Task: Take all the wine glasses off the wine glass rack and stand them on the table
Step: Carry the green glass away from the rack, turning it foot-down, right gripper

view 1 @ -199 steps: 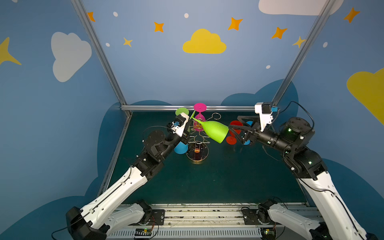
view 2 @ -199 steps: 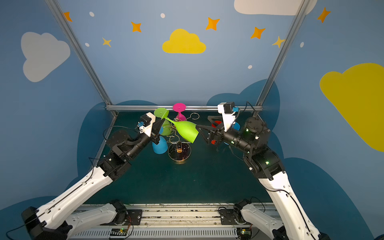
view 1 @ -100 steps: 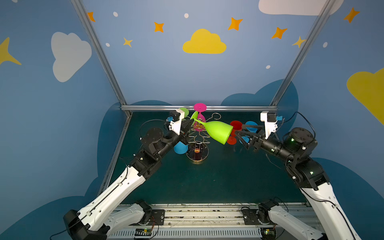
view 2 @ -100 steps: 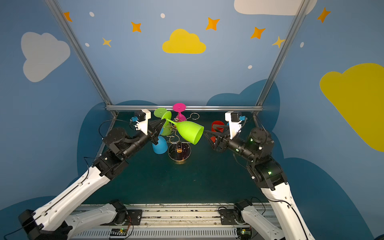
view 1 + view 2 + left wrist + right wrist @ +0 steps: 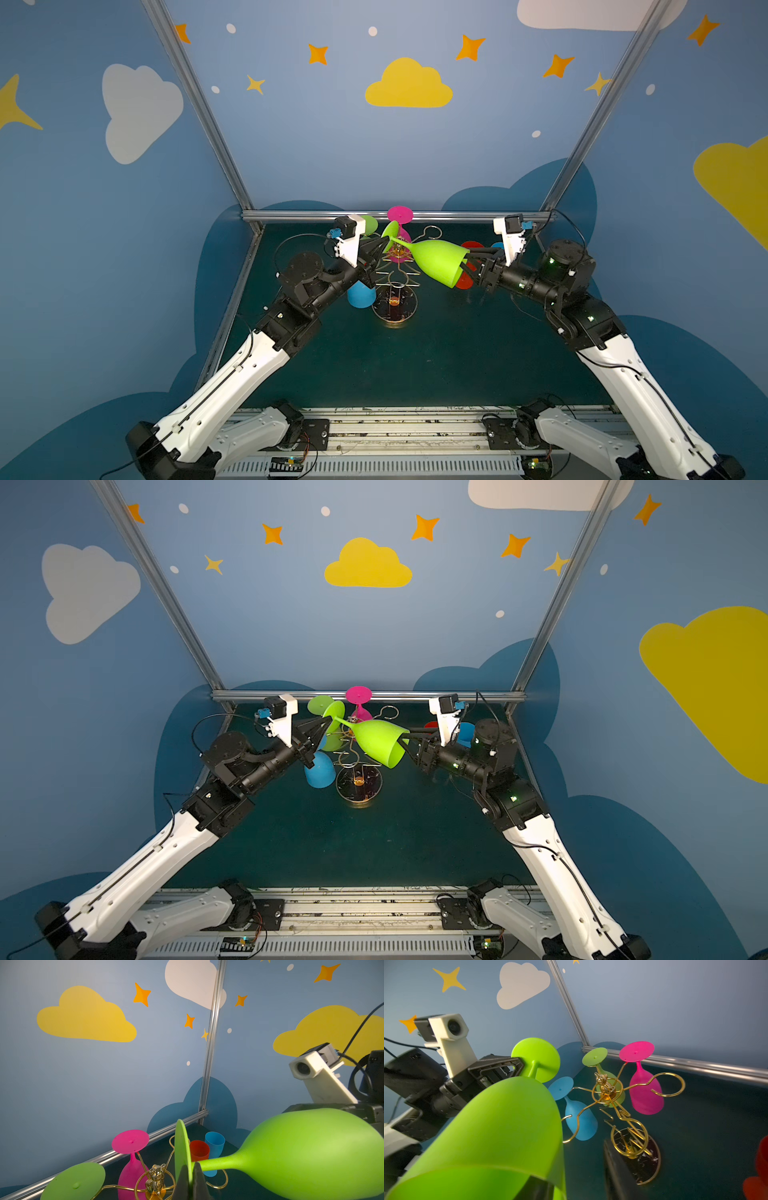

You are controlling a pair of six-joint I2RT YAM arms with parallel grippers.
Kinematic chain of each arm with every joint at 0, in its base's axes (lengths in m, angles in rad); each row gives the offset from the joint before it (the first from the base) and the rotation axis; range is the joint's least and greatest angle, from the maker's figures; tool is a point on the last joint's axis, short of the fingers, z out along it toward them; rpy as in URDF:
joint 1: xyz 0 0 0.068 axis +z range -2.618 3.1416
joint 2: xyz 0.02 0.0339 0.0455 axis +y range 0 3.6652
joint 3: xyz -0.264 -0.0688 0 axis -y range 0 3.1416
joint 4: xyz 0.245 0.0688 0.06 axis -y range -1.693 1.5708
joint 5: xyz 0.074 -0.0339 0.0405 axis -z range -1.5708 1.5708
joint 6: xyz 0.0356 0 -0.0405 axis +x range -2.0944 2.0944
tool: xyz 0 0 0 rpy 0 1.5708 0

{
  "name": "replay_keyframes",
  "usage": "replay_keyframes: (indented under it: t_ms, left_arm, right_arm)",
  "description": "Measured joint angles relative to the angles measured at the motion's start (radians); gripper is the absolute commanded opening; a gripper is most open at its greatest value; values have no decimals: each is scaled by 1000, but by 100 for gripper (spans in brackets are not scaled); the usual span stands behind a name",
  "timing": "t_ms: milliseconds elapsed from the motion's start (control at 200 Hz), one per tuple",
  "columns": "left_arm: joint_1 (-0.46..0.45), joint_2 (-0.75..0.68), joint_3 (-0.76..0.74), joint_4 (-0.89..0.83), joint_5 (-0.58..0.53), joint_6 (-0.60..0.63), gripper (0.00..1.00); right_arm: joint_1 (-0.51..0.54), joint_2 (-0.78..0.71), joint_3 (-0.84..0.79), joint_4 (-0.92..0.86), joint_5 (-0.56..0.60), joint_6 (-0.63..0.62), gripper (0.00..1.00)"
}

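— Where's the wine glass (image 5: 436, 259)?

— In the air, lying sideways just above the rack (image 5: 405, 307). Its foot points at the left arm and its mouth at the right arm. In the right wrist view no loop goes round its stem.

— Who's got it?

— The left gripper (image 5: 380, 249). It's pinched tight on the foot, right where the stem joins.

— And the right gripper (image 5: 467, 264)?

— At the mouth. One finger is inside the bowl, showing dark through the green wall, and the other is outside. From its wrist camera I can see floor between that outer finger and the rim, so the jaws are narrow but not clamped.

— Anything close by?

— A blue glass (image 5: 360, 295) hangs just under the left gripper. A pink glass (image 5: 400, 215) and a second green glass (image 5: 320, 704) hang on the far side, near the back rail (image 5: 457, 216). A red cup (image 5: 464, 282) and a blue cup (image 5: 466, 733) stand just behind the right gripper, toward the right wall.

— Any free room?

— The floor (image 5: 415, 365) on the near side of the rack is bare right up to the arms' bases.
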Motion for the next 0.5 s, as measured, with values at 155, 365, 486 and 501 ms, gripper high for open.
replay_keyframes:
  t_ms: [155, 365, 486, 501]
  left_arm:
    - [6, 7, 0, -2, 6, -13, 5]
    - [11, 7, 0, -2, 17, -32, 33]
    - [19, 2, 0, -1, 17, -43, 72]
    - [21, 0, 0, -2, 14, -47, 74]
  right_arm:
    - [15, 18, 4, 5, -11, 1, 0]
    - [19, 26, 24, -18, -1, -3, 0]
    - [9, 24, 63, -67, 40, -14, 0]
    - [7, 24, 69, -76, 45, -18, 0]
